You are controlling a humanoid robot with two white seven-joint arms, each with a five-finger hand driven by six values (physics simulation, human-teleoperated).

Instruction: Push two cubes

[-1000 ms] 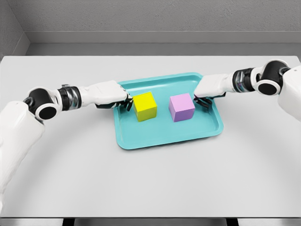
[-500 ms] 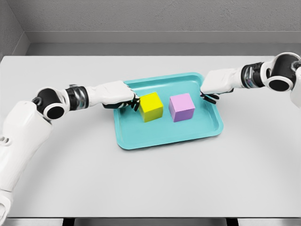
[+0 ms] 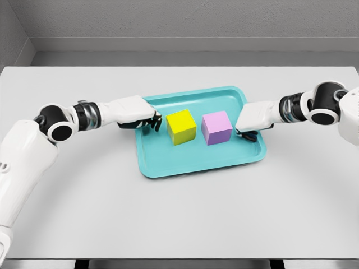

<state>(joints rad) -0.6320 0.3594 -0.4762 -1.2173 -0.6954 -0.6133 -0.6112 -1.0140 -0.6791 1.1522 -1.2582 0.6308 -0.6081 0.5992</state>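
The left hand (image 3: 137, 114) has drawn slightly back from the yellow cube (image 3: 181, 126), and the right hand (image 3: 252, 119) has dropped closer to the purple cube (image 3: 216, 127). Both hands' fingers are curled, holding nothing. Two matte, sharp-edged cubes sit near each other (not touching) on one smooth teal tray (image 3: 196, 162) with rounded corners.

A teal tray (image 3: 168, 168) with a raised rim lies at the middle of a pale grey worktop (image 3: 185, 218); a grey wall (image 3: 179, 19) rises behind.
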